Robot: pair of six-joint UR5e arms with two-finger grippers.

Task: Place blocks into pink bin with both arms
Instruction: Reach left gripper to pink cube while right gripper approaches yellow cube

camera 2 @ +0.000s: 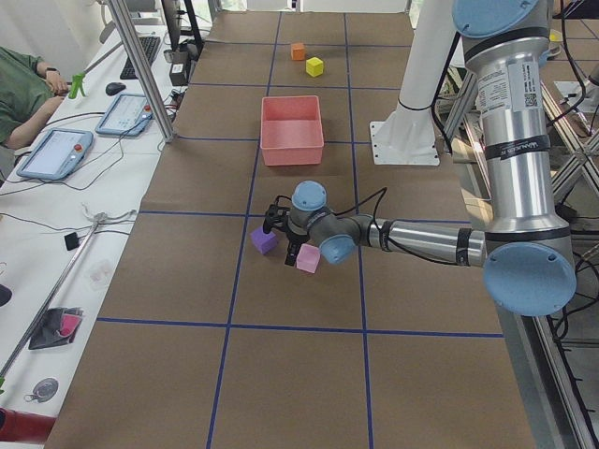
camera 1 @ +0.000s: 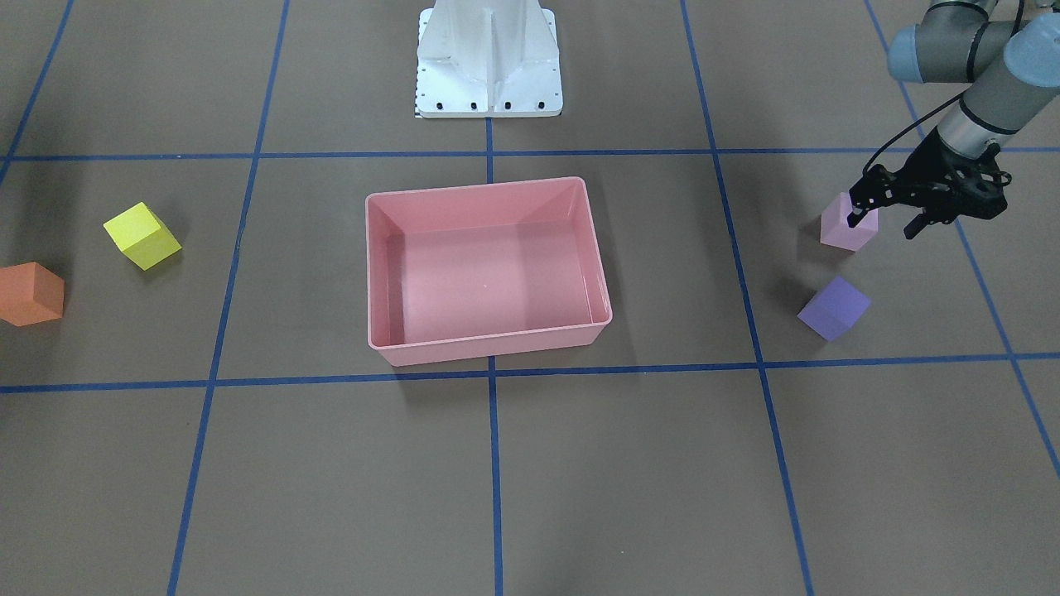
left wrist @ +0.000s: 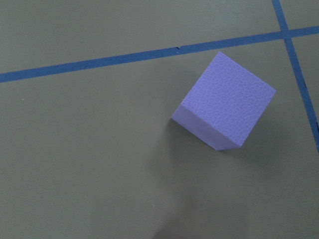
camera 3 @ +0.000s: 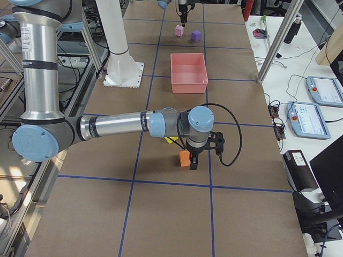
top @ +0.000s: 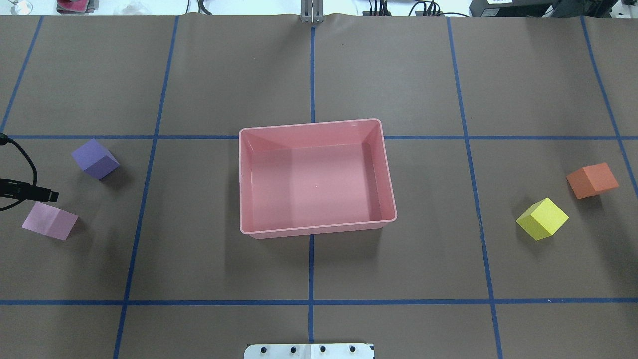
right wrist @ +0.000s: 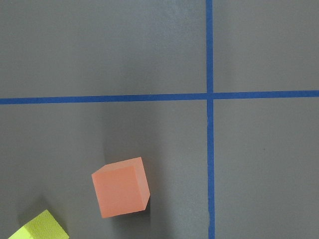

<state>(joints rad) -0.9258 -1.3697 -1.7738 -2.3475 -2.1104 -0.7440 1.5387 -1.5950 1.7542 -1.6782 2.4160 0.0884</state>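
Observation:
The empty pink bin [camera 1: 489,331] sits mid-table. The pink-lilac block [camera 1: 845,233] and the purple block [camera 1: 834,308] lie on my left side. My left gripper [camera 1: 884,225] is open and empty, just above the pink-lilac block, with one finger over its top edge. The left wrist view shows only the purple block [left wrist: 224,107]. The yellow block [camera 1: 142,236] and the orange block [camera 1: 31,294] lie on my right side. My right gripper [camera 3: 194,160] shows only in the exterior right view, right next to the orange block [camera 3: 184,158]; it is open.
The white base pedestal [camera 1: 489,58] stands behind the bin. Blue tape lines cross the brown table cover. An operator [camera 2: 23,94] sits at a side table with tablets beyond the far table edge.

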